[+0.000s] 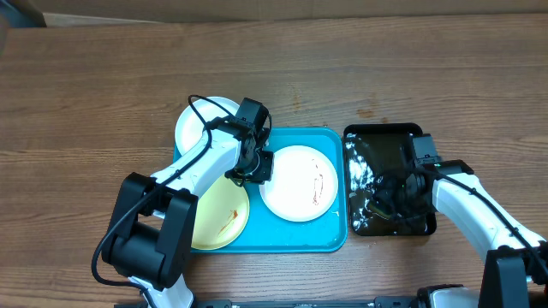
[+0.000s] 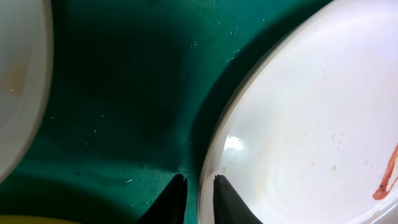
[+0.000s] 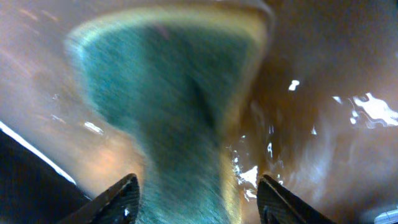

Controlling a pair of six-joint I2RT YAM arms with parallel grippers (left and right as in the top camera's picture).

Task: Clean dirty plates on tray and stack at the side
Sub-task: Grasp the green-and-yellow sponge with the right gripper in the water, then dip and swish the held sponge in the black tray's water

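The left jaws are down low in the blue tray (image 1: pixel 282 239). They are almost closed. The edge of a white plate (image 1: pixel 298 182) runs up between their two dark fingertips (image 2: pixel 176 198). I cannot tell if they are pinching the edge or just sitting on each side of it. The rest of this plate spreads out to the right of the jaws and lies flat in the tray. It has a thin red-brown smear (image 2: pixel 388 177) on it.

To the left of these jaws there is some bare tray floor, then the edge of a second white plate (image 1: pixel 201 124). That plate pokes out over the far left corner of the tray. A yellow plate (image 1: pixel 218 214) with a brown streak lies in the near left part of the tray.

The right jaws are over a black tray (image 1: pixel 364 137) that looks wet and shiny. It sits on the table (image 1: pixel 86 85) just beside the blue tray. These jaws are spread wide. A blurry green and yellow sponge (image 3: pixel 168 118) is between them, with a gap at the side, so they are not squeezing it.
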